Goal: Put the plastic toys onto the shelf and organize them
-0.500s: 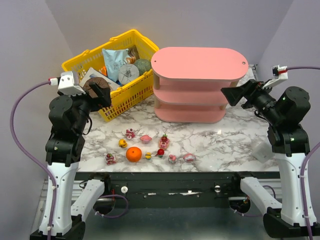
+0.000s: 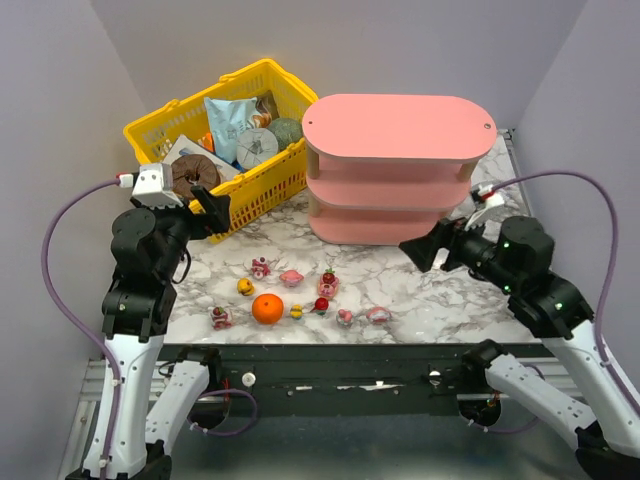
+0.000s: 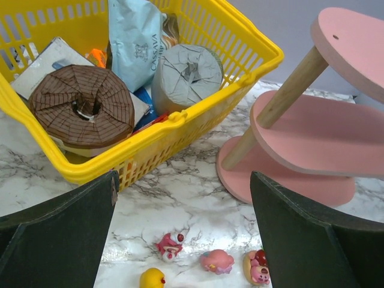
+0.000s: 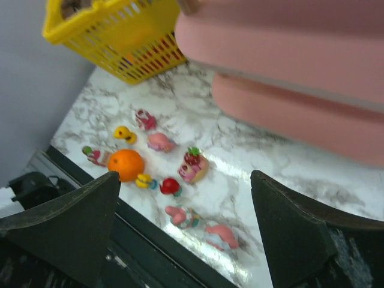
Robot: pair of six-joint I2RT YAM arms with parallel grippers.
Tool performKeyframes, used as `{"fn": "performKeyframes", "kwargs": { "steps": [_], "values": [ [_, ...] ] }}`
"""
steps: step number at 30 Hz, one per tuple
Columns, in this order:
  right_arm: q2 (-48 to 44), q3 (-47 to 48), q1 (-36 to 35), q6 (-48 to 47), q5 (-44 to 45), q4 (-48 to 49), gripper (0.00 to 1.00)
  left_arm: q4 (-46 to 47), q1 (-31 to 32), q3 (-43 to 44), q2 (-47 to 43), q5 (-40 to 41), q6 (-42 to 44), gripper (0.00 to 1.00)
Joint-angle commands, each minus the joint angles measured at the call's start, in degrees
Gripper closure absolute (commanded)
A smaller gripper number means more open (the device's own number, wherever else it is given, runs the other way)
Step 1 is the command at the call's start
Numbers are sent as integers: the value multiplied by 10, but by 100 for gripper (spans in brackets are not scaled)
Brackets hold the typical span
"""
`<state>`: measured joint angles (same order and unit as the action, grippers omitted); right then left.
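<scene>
Both arms are up over the white, grey-veined marble tabletop [image 2: 450, 290], and neither holds anything. My left gripper [image 2: 208, 212] hangs at the front wall of the yellow plastic mesh basket [image 2: 190, 100]. Its two dark, matte, wedge-shaped fingers [image 3: 57, 240] are spread wide with nothing between them. My right gripper [image 2: 422, 250] hangs high on the other side, near the front of the shelf's bottom board, jaws likewise splayed apart and gripping nothing.

Now the goods: the tiny glossy plastic toys [image 2: 291, 277] lie loosely scattered on the marble near the front edge, between my two arms, not yet on the shelf. From my right wrist I pick out a yellow duck-shaped one [image 4: 124, 134], a rounded pink one [image 4: 161, 141], a pink one topped with a red strawberry [image 4: 193, 164] and a small red one [image 4: 170, 186]. A smooth round orange ball [image 2: 267, 309], far bigger than any of them, lies among them.

Behind the toys stands the pink three-tier shelf [image 2: 400, 130], with flat oval boards, rounded ends and cream edges, right beside the basket. My left wrist shows a pale round wooden post [image 3: 285, 93] slanting between its tiers. In the basket I see a brown ribbed ring-shaped piece [image 3: 81, 105], a crinkled pale blue pouch [image 3: 135, 42] and a grey paper-wrapped round [image 3: 186, 75].
</scene>
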<state>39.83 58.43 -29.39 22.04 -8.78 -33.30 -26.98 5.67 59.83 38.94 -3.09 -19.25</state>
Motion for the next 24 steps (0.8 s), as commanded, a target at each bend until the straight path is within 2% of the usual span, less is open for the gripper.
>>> {"fn": "performKeyframes", "kwargs": {
  "steps": [1, 7, 10, 13, 18, 24],
  "values": [
    [-5, -97, -69, 53, 110, -16, 4, 22, -3, -16, 2, -27, 5, 1],
    [34, -179, -189, 128, 239, 30, 3, 30, -3, -28, 11, -33, 0, 1],
    [60, -219, -246, 170, 276, 66, 3, 33, -3, -34, 14, -32, -2, 1],
    [75, -263, -273, 221, 313, 97, 3, 32, -3, -39, 17, -31, -2, 1],
    [96, -313, -307, 264, 323, 146, 8, 31, -3, -41, 14, -26, -2, 1],
    [144, -308, -342, 271, 336, 173, 7, 35, -3, -45, 17, -29, -4, 1]
  ]
}}
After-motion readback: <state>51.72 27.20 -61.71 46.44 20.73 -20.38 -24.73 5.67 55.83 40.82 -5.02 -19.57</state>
